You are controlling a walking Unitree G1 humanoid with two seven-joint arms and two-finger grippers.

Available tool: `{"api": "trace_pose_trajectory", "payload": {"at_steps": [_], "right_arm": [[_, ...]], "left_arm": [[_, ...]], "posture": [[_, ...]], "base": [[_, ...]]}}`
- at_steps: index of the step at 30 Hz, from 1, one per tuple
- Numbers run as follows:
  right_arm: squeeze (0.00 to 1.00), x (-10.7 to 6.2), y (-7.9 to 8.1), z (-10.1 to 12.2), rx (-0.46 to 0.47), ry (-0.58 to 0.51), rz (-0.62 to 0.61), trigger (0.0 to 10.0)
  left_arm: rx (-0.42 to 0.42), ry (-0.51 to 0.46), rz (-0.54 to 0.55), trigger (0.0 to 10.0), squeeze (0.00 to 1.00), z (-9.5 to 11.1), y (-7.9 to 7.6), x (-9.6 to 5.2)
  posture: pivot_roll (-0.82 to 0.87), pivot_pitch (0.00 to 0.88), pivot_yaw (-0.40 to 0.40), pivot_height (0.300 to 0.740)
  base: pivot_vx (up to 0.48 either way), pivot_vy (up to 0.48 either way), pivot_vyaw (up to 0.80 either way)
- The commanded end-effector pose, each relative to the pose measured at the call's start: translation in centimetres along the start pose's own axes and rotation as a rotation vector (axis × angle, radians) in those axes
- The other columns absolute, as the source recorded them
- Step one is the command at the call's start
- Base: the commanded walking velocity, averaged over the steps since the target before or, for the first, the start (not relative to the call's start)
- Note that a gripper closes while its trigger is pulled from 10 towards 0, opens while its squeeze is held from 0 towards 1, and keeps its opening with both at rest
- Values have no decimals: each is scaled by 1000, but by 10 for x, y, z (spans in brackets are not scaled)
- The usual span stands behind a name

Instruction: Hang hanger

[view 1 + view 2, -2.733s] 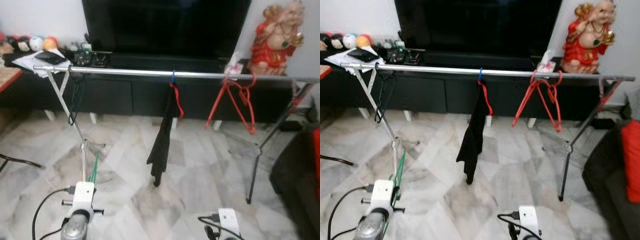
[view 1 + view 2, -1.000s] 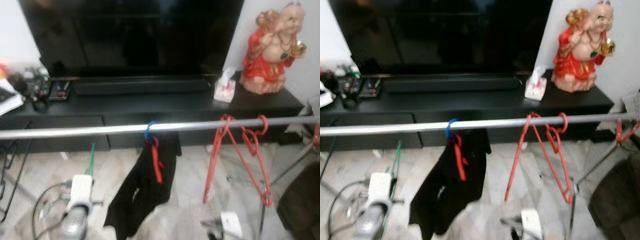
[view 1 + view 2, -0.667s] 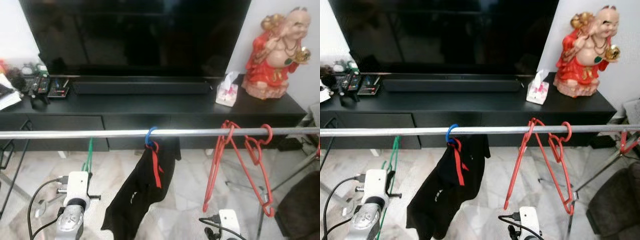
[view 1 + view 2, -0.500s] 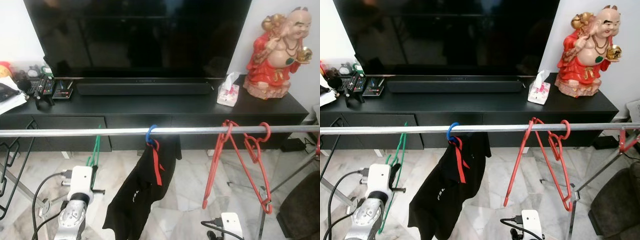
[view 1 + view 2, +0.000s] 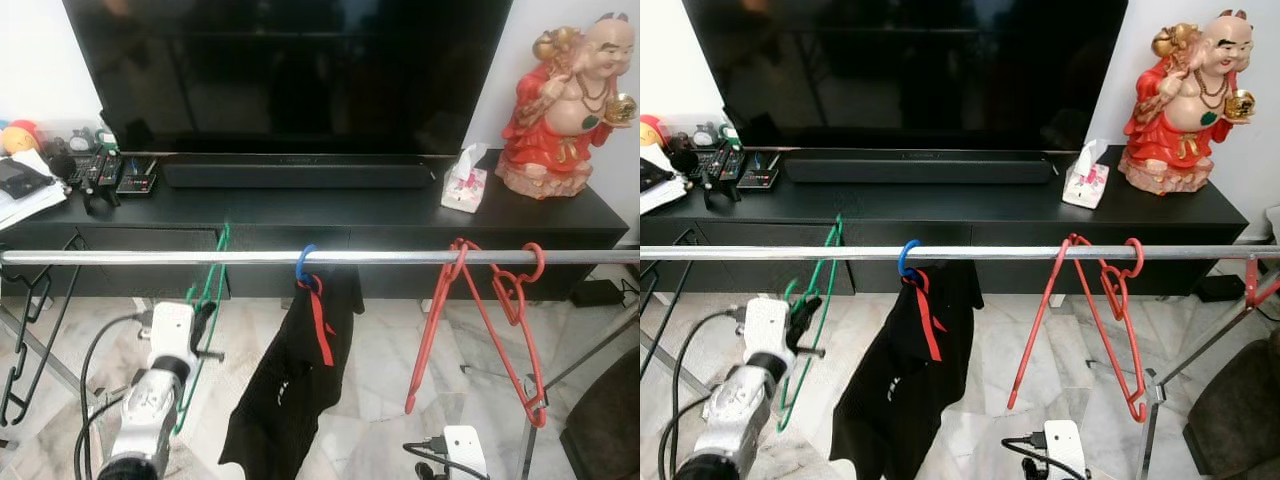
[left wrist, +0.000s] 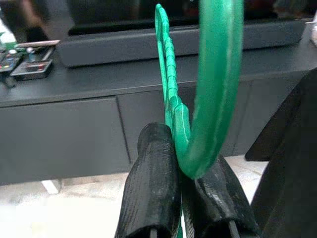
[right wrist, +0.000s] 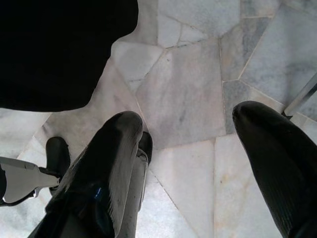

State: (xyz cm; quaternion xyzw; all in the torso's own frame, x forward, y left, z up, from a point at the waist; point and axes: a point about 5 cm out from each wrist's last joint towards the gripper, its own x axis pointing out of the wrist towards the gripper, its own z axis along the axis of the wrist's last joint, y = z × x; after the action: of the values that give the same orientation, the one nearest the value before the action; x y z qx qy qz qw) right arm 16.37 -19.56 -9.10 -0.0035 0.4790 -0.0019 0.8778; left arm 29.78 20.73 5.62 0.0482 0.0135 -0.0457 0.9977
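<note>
- One green hanger sits left of centre, risen since half a second ago; its hook tip is still below the rail.
- Your left gripper pinches its neck tight.
- Hooking over looks close.
- Your right gripper, spread, hangs idle over the floor.
- Black garment hangs just right.

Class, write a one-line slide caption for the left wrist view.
The left gripper, shut on a green hanger, faces a black TV cabinet.
</note>
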Motion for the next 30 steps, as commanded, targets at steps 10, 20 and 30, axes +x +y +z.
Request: {"api": "trace_pose_trajectory", "payload": {"at_steps": [10, 20, 30], "right_arm": [[0, 0, -3, 3, -22, -1, -5, 10000], [0, 0, -1, 3, -15, -2, -6, 10000], [0, 0, -2, 3, -19, -3, -7, 10000]], "left_arm": [[-4, 2, -87, 10000, 0, 16, -20, 23], [-122, 36, 52, 10000, 0, 22, -14, 38], [-66, 27, 9, 10000, 0, 16, -9, 23]], "posture": [[-52, 0, -46, 740], [-51, 0, -43, 740], [-47, 0, -44, 740]], "base": [[0, 0, 0], [0, 0, 0], [0, 0, 0]]}}
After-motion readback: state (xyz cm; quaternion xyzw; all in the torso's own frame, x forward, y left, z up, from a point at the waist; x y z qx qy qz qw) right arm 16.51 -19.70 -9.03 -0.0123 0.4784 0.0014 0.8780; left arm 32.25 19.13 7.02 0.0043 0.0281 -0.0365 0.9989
